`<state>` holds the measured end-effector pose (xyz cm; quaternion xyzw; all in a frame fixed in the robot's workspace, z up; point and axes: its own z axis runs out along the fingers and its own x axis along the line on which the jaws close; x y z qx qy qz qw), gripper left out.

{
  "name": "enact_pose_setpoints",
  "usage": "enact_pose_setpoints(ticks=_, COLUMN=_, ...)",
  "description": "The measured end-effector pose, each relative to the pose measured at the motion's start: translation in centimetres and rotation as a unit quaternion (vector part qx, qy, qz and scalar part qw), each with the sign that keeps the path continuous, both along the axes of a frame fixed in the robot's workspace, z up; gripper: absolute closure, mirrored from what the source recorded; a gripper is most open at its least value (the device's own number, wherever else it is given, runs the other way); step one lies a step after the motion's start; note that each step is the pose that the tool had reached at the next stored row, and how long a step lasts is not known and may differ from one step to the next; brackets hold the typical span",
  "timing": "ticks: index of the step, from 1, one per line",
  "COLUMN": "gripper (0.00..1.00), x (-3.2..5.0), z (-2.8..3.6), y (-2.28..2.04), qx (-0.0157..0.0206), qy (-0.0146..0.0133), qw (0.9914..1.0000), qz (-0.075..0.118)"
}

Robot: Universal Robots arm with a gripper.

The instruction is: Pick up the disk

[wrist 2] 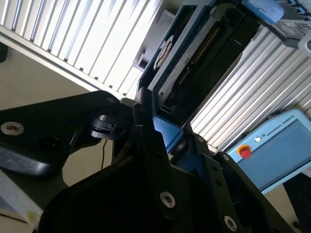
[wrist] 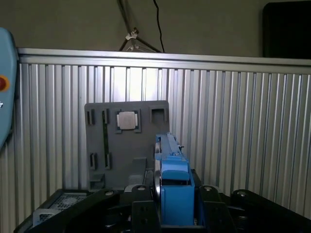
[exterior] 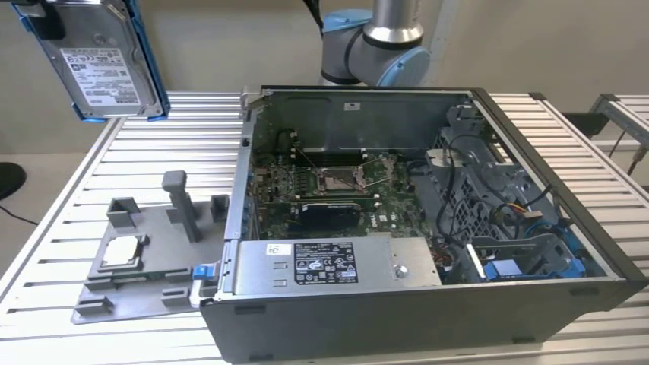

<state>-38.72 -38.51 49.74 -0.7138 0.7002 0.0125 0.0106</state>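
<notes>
The disk [exterior: 102,65] is clamped in the end effector [wrist: 172,206], long axis 11-to-5 o'clock, clear of the worktop [exterior: 152,152], at the computer case's [exterior: 406,319] 10 o'clock.

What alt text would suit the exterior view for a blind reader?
The disk, a silver drive in a blue bracket, hangs in the air at the exterior view's upper left, clear of a slatted metal table. On it sit an open computer case and a grey fixture plate bearing a small square chip.
</notes>
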Motion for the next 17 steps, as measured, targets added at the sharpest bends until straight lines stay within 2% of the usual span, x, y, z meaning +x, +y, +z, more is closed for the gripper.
enact_pose_setpoints(ticks=17, gripper=1.00, x=1.67, z=0.00, y=0.00, qx=0.0000, qy=0.0000, qw=1.00000, qz=0.000)
